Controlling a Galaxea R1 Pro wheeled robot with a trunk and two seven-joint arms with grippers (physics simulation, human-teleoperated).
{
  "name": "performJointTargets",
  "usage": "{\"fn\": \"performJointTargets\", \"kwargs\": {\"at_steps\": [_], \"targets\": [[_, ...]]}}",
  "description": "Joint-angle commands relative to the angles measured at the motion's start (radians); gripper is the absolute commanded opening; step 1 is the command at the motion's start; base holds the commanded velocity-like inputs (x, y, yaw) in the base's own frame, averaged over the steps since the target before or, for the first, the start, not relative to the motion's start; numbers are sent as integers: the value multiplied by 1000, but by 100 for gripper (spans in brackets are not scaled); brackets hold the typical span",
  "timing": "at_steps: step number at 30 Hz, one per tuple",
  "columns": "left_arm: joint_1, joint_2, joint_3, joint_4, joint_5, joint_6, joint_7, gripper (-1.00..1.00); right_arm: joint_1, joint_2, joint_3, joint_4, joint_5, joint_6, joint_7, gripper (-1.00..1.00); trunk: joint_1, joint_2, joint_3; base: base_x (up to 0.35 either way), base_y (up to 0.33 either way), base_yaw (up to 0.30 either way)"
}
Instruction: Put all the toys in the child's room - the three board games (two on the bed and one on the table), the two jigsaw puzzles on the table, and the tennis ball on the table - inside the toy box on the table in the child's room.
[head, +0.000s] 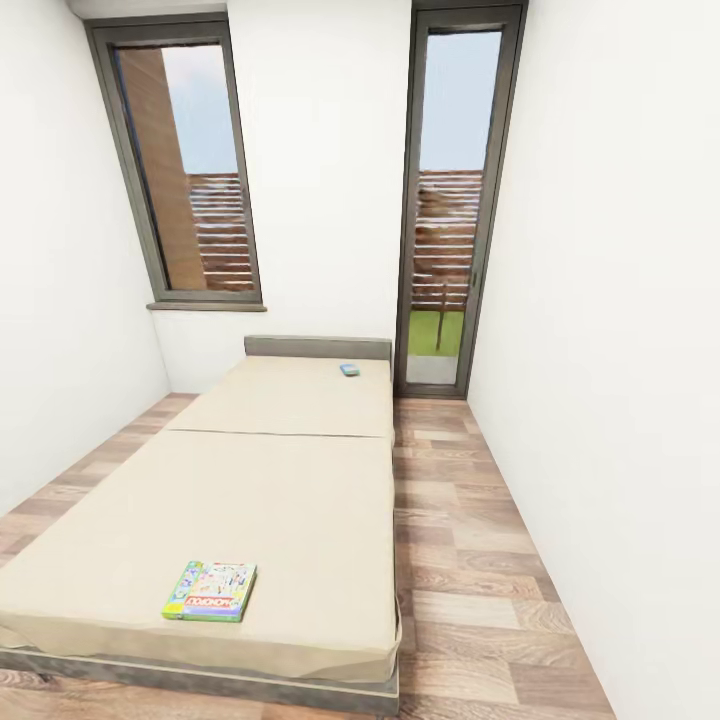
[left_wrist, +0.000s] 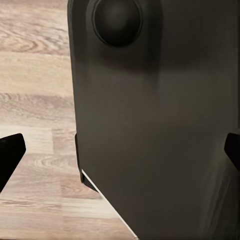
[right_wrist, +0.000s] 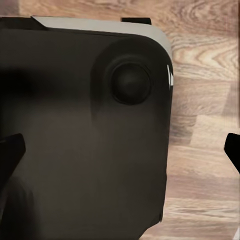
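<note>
at the foot of the bed (head: 300, 470), about seven o'clock, lies a green-edged board game (head: 210, 591); a small blue box (head: 349, 369) sits near the headboard at twelve. step in hand: the approach. next, likely rolling closer and reaching down. left gripper (left_wrist: 120, 150) and right gripper (right_wrist: 120, 150) hang spread, empty. title unreadable.
</note>
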Motion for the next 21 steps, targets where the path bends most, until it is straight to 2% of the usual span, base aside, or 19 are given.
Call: {"fn": "performJointTargets", "kwargs": {"at_steps": [1, 21], "targets": [[1, 0, 0, -1, -1, 0, -1, 100, -1, -1, 0, -1, 0, -1, 1, 100, -4, 7, 2, 0, 0, 0], [1, 1, 1, -1, -1, 0, -2, 100, -4, -3, 0, -2, -2, -2, -1, 100, -81, 147, 65, 0, 0, 0]]}}
